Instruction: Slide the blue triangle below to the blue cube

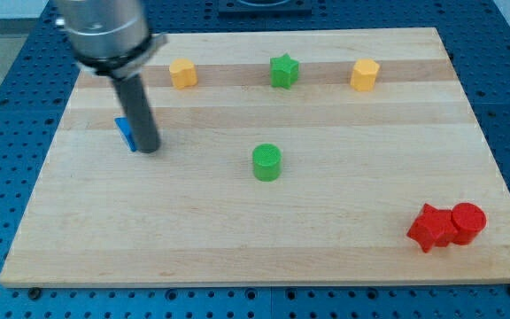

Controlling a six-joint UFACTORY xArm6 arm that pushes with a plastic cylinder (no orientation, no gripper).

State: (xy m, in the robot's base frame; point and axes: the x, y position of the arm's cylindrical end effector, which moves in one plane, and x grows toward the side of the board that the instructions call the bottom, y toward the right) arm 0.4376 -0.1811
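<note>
A blue block (127, 132) lies near the board's left edge, mostly hidden behind my rod; only a thin sliver shows, so its shape is unclear. My tip (148, 148) rests on the board right against the blue block's right side. Only one blue piece shows in the view.
A yellow block (182, 73), a green star (283, 71) and a yellow hexagon-like block (365, 75) stand along the view's top. A green cylinder (266, 162) sits mid-board. A red star (431, 227) and red cylinder (467, 222) touch at the bottom right. The wooden board (237, 248) ends close to the blue block's left.
</note>
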